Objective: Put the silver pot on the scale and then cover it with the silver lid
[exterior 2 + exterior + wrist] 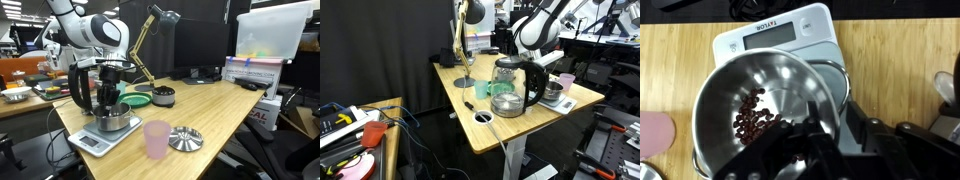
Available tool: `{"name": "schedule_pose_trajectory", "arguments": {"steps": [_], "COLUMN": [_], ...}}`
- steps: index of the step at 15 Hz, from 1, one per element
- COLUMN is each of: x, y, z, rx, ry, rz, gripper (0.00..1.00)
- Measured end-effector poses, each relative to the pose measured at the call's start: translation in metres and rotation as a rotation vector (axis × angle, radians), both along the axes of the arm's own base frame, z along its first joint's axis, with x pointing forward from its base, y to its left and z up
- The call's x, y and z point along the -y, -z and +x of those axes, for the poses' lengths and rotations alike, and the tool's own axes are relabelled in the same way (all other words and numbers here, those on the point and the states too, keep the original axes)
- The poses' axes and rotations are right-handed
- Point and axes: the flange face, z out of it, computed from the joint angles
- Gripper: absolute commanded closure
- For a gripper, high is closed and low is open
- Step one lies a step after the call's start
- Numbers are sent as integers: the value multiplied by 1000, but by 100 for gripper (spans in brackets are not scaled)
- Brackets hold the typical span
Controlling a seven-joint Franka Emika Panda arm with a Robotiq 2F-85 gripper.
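- On the scale (88, 143), at the near left corner of the bench (235, 105), we see the silver pot (116, 122) standing upright with dark beans (752, 112) inside.
- We find the claw (108, 98) at the pot's rim, and it is opening.
- Right of the pink cup (157, 138) lies the silver lid (185, 138).

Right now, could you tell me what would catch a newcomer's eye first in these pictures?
The pot, with dark beans in it, sits on the scale, the gripper right over its rim. The lid lies on the table beside a pink cup, not yet on the pot.
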Motion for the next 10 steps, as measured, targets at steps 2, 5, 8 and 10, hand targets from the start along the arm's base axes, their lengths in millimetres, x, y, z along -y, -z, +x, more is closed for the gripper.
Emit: {"name": "schedule_pose_trajectory", "arguments": {"steps": [2,5,8,10], "x": [0,0,4,11], "y": [-2,-13,-39,-60], "z": [3,10,20,31], "rx": [8,36,96,145], "ry": [0,0,9,24], "rz": [0,0,-1,-4], "gripper": [18,1,0,0]}}
